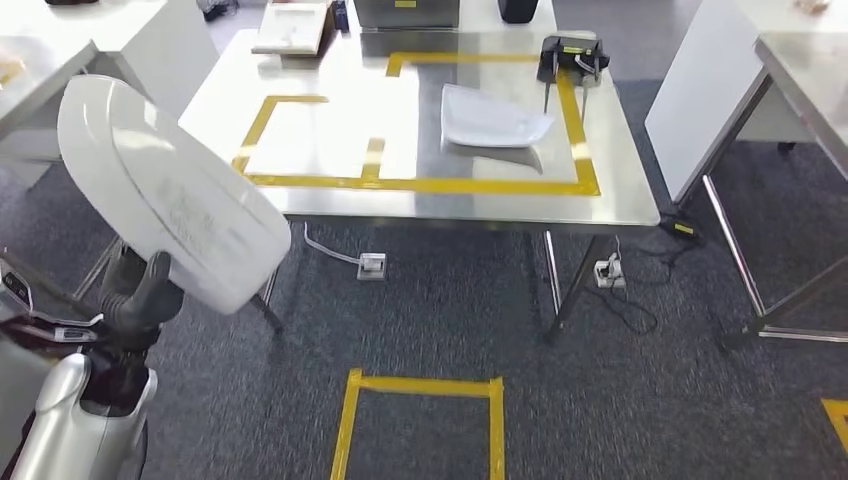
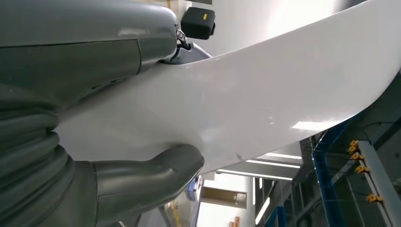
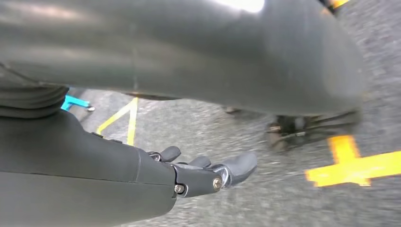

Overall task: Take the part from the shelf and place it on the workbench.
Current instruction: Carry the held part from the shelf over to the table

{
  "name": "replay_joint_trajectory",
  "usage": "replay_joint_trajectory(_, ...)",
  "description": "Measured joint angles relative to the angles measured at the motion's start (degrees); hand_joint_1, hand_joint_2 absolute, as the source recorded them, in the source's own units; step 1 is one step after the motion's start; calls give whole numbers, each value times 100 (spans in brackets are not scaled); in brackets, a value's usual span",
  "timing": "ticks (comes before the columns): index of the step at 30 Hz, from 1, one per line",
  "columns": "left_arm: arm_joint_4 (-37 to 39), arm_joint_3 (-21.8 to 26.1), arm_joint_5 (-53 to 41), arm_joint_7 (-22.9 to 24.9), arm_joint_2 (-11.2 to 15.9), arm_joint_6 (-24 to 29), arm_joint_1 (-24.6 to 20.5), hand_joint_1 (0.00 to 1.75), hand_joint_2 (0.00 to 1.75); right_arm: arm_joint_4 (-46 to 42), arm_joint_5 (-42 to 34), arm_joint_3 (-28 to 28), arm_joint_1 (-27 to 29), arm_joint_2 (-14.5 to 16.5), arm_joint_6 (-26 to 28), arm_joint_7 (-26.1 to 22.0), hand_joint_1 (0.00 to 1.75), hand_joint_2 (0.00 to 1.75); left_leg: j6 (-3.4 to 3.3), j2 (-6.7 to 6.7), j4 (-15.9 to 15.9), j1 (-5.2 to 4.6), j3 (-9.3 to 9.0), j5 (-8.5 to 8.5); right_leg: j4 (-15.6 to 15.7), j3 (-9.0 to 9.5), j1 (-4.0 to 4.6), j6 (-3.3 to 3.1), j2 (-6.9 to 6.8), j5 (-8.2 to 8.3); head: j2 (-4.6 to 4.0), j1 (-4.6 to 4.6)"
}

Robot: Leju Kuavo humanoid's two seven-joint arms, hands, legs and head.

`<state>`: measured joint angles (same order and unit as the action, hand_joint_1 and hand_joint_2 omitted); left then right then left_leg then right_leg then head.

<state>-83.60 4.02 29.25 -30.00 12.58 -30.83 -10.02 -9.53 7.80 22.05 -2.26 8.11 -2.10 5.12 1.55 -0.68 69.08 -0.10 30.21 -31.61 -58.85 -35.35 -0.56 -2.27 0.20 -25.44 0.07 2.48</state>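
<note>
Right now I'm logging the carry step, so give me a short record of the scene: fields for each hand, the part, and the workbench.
left hand: grips the white part, raised at the robot's left
right hand: holds nothing, fingers apart, above the grey carpet
part: large, white, curved shell, off the workbench
workbench: steel top ahead, yellow tape outlines, another white part lying on it
</note>
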Motion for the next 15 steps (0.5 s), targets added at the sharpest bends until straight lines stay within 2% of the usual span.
replay_joint_trajectory(1,1,-5,-10,8,-4,6,-8,175,175,0,-1,0,-3,-1,-8,-2,0,0,33,16,295,19,262,-133,12,95,-7,-5,3,-73,1,14)
replay_joint_trajectory(3,7,-14,-30,32,-19,24,-13,175,175,0,-4,1,1,-1,-19,0,0,0,78,32,546,59,689,-586,23,302,-26,10,12,-239,0,19)
replay_joint_trajectory(4,10,-17,-39,44,-27,35,-18,175,175,1,-7,1,6,-1,-23,1,0,0,89,39,484,76,816,-739,24,420,-41,24,15,-332,0,19)
replay_joint_trajectory(5,13,-19,-45,53,-35,42,-25,175,175,1,-9,2,10,-1,-24,2,0,0,98,47,298,90,881,-730,24,541,-60,43,18,-425,-1,19)
replay_joint_trajectory(6,16,-22,-50,59,-43,47,-31,175,175,2,-10,2,12,-1,-25,0,0,0,107,59,18,106,904,-506,25,655,-79,70,20,-520,-1,19)
replay_joint_trajectory(8,50,-34,-57,68,-58,54,-47,175,175,4,-18,5,17,-4,-27,-6,0,0,110,126,-617,130,943,400,18,827,-93,153,27,-705,0,37)
replay_joint_trajectory(9,67,-46,-66,75,-68,57,-56,175,175,4,-25,9,12,-7,-28,-9,0,0,85,145,-812,130,949,750,36,882,-92,205,25,-790,0,42)
replay_joint_trajectory(10,82,-60,-73,80,-79,62,-71,175,175,4,-33,13,7,-10,-29,-15,0,0,46,157,-918,132,951,947,40,936,-83,259,22,-834,0,44)
replay_joint_trajectory(12,85,-83,-89,85,-94,70,-137,175,175,1,-45,21,-19,-14,-33,-29,0,0,-60,116,-933,131,866,890,-73,940,-84,340,9,-772,-1,28)
replay_joint_trajectory(13,87,-87,-89,80,-97,72,-176,175,175,-1,-49,25,-33,-16,-35,-39,0,0,-106,104,-952,136,809,854,-301,838,-85,362,6,-655,0,21)
replay_joint_trajectory(14,93,-93,-90,80,-98,72,-212,175,175,-2,-50,30,-47,-17,-37,-46,0,0,-150,94,-965,130,739,807,-626,634,-89,376,4,-565,0,14)
replay_joint_trajectory(15,102,-106,-90,80,-102,74,-233,175,175,-2,-52,34,-59,-18,-38,-52,0,0,-188,88,-979,121,666,750,-999,369,-84,383,3,-560,0,7)
